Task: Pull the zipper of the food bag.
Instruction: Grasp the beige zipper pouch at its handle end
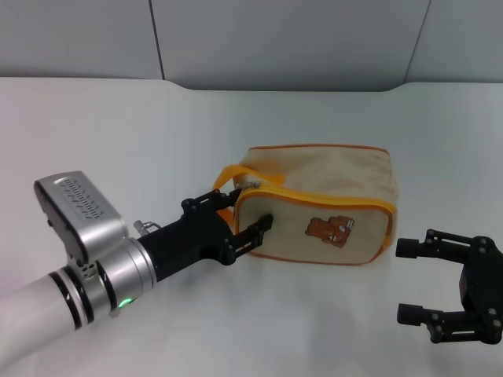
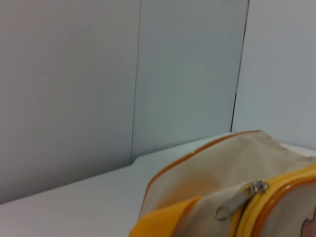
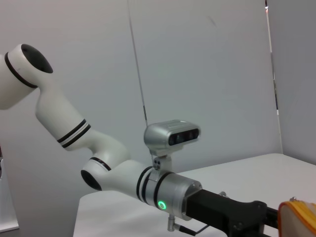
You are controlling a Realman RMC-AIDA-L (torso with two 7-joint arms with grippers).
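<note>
The food bag (image 1: 330,196) is a beige canvas pouch with orange piping and a brown bear picture (image 1: 330,229). It lies on the white table at the centre of the head view. Its zipper runs along the orange-trimmed top edge, and the silver pull tab (image 1: 250,184) sits at the bag's left end, close up in the left wrist view (image 2: 239,200). My left gripper (image 1: 251,208) is open, its fingers either side of that left end, near the tab and the orange strap handle (image 1: 224,177). My right gripper (image 1: 405,281) is open and empty, just right of the bag.
The white table (image 1: 118,133) ends at a grey panelled wall (image 1: 283,39) behind the bag. The right wrist view shows my left arm (image 3: 173,192) and a corner of the bag's orange trim (image 3: 298,217).
</note>
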